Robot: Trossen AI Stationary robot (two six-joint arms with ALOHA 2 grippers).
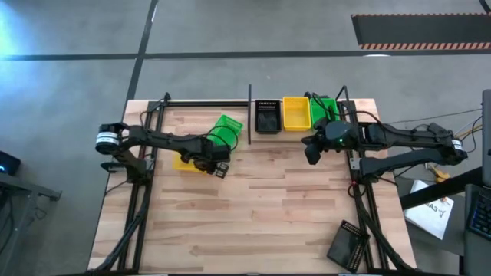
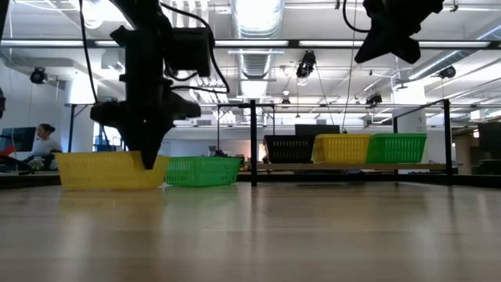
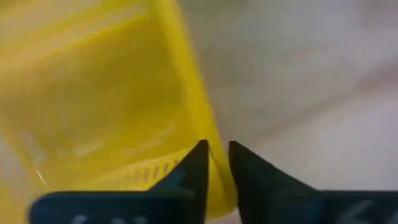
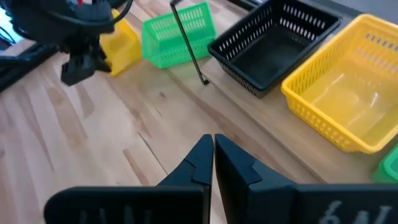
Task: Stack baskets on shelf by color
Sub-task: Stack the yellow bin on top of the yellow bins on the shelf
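Observation:
My left gripper [image 1: 209,165] is closing on a yellow basket [image 1: 184,162] at the table's left middle. A green basket [image 1: 225,129] stands just beyond it on the tabletop. On the shelf [image 2: 258,167] at the far edge, a black basket [image 1: 267,116], a yellow basket [image 1: 296,113] and a green basket [image 1: 324,110] stand side by side. My right gripper [image 1: 313,153] is shut and empty, high above the table in front of the shelf. Another black basket [image 1: 347,245] lies at the near right corner. My left gripper is closing on the yellow basket's side wall at its rim [image 3: 205,124], near the basket's right end [image 2: 153,164]. One finger [image 3: 193,168] is inside the basket and the other is outside. The fingers come from above, pointing down. In the low view the basket's bottom is on the table.
A thin black shelf post [image 1: 249,115] stands between the loose green basket and the shelf's black basket. Black frame rails [image 1: 138,199] run along both table sides. Bare wood [image 1: 268,207] fills the middle and near part of the table.

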